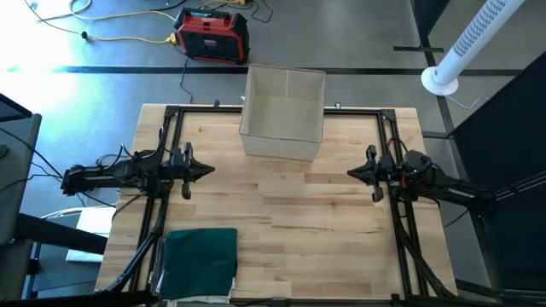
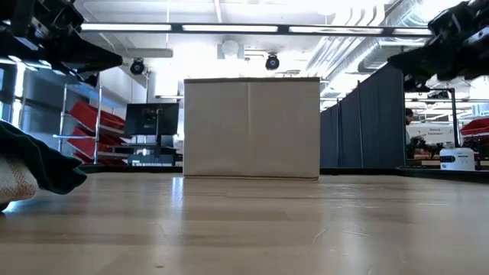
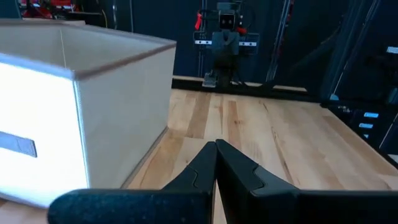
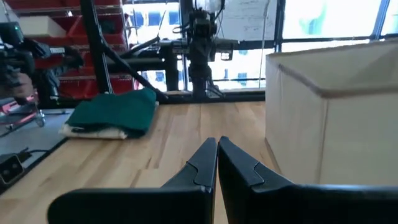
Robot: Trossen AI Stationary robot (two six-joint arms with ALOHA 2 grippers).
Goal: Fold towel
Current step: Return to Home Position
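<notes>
A dark green towel (image 1: 201,259) lies folded into a rectangle at the table's near left corner, on top of a cream-coloured cloth whose edge shows beneath it (image 4: 99,132). The right wrist view shows the towel (image 4: 118,111) and the low view its end (image 2: 42,164). My left gripper (image 1: 209,170) is shut at the table's left side, above the wood and pointing level toward the middle. My right gripper (image 1: 351,173) is shut at the right side, also level and pointing toward the middle. Neither gripper is near the towel.
An open beige fabric box (image 1: 284,112) stands at the table's far middle, between the two arms. Bare wood (image 1: 290,213) spreads between the grippers and along the near right. A red device (image 1: 212,36) and cables lie on the floor beyond the table.
</notes>
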